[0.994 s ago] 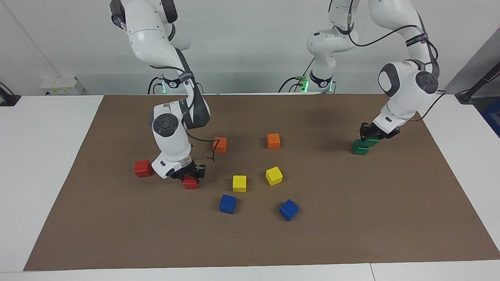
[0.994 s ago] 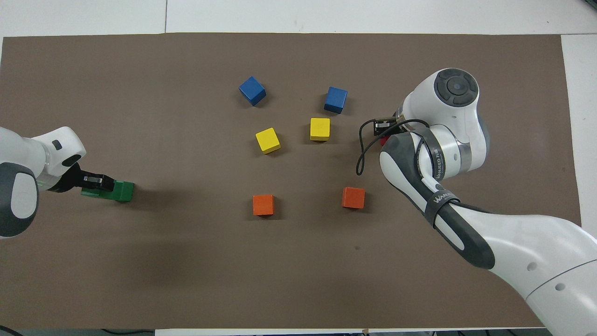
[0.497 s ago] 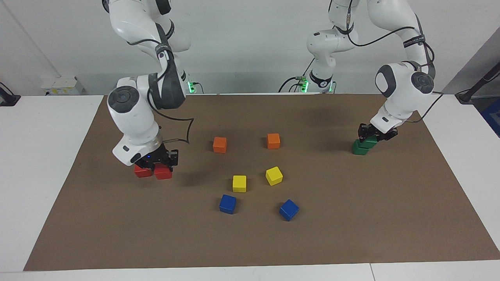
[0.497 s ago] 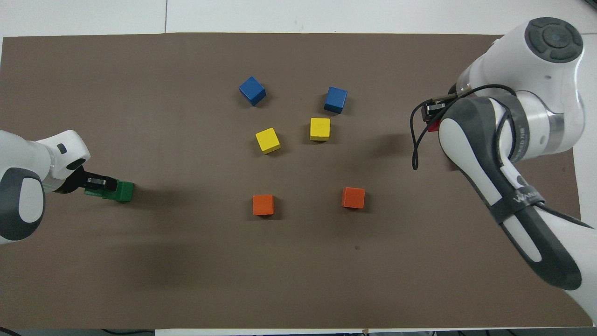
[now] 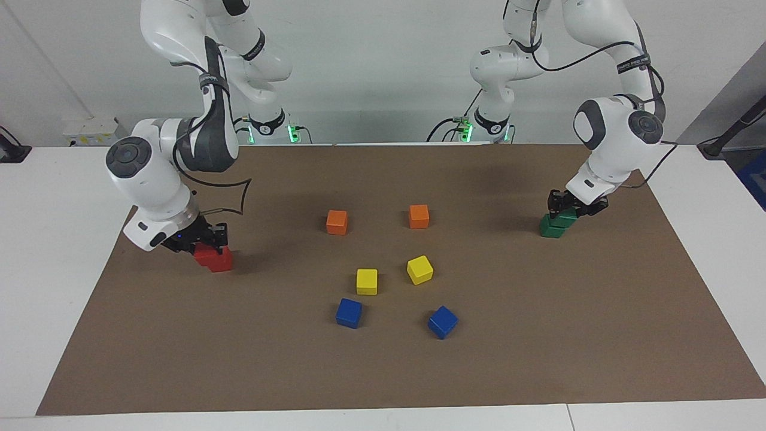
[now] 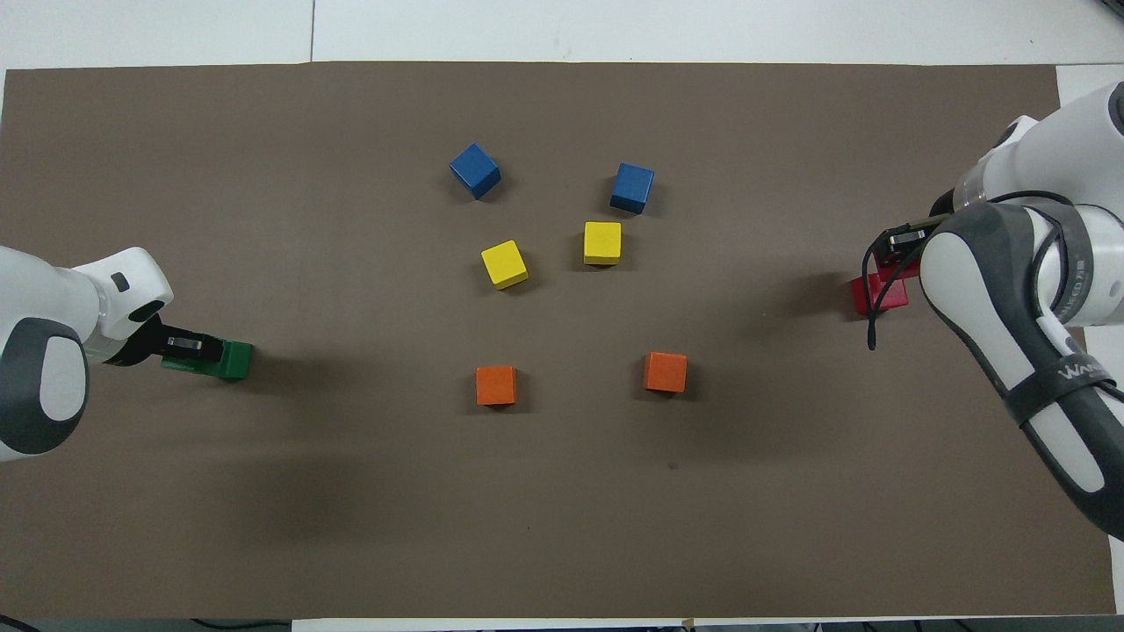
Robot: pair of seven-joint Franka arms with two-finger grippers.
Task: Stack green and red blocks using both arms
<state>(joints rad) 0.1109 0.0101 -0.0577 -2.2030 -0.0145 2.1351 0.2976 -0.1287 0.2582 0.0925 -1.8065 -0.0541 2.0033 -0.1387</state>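
Observation:
Toward the right arm's end of the mat, my right gripper (image 5: 201,242) is shut on a red block (image 5: 204,255). That block hangs low, overlapping the second red block (image 5: 223,263) lying on the mat; whether they touch I cannot tell. In the overhead view the red blocks (image 6: 878,296) show as one patch beside the right arm's wrist. Toward the left arm's end, my left gripper (image 5: 571,208) is shut on a green block (image 5: 566,219). It sits offset over the edge of the second green block (image 5: 549,229), which rests on the mat.
In the middle of the brown mat (image 5: 538,335) lie two orange cubes (image 5: 337,222) (image 5: 419,216), two yellow cubes (image 5: 367,281) (image 5: 420,269) and two blue cubes (image 5: 349,312) (image 5: 443,321). White table borders the mat.
My right gripper has carried its red block from near the yellow cubes toward the right arm's end, over to the other red block. The left gripper with its green block has barely shifted.

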